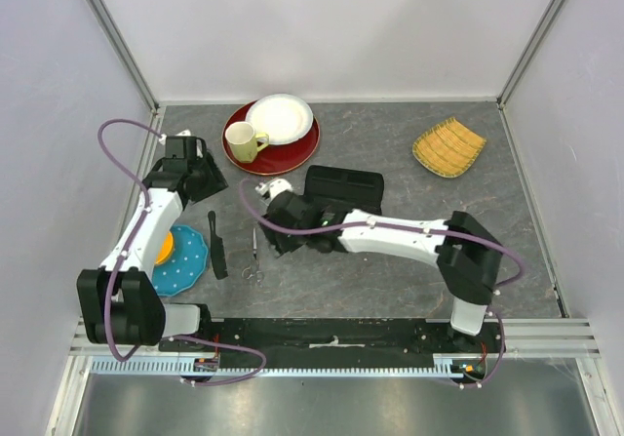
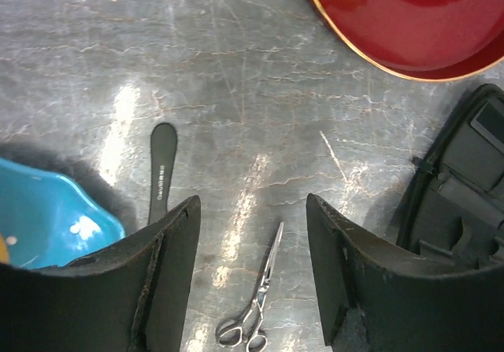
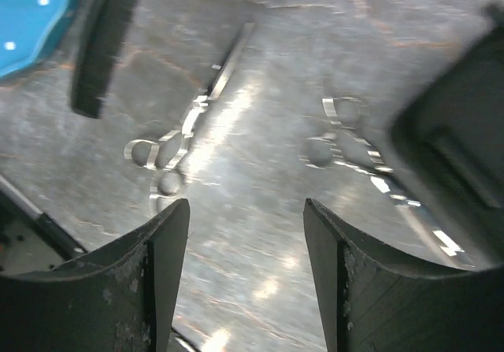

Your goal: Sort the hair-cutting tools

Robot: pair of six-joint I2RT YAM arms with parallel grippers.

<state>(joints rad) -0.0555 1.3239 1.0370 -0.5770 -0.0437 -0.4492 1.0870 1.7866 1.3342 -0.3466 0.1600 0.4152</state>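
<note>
One pair of silver scissors (image 1: 253, 257) lies on the grey table; it also shows in the left wrist view (image 2: 256, 305) and the right wrist view (image 3: 189, 120). A second pair of scissors (image 3: 366, 151) lies beside the black case (image 3: 457, 139); the right arm hides it from above. A black comb with a handle (image 1: 216, 245) lies beside the blue plate, and shows in both wrist views (image 2: 161, 171) (image 3: 105, 46). No second comb is in view. My left gripper (image 1: 200, 178) (image 2: 252, 210) is open and empty. My right gripper (image 1: 276, 226) (image 3: 246, 210) is open and empty above the table between the two scissors.
A blue plate (image 1: 190, 260) with something orange on it sits at the near left. A red plate (image 1: 297, 148) at the back holds a white plate (image 1: 281, 117) and a cream mug (image 1: 244, 142). The black case (image 1: 343, 188) lies mid-table. A yellow woven tray (image 1: 448, 147) is at the back right.
</note>
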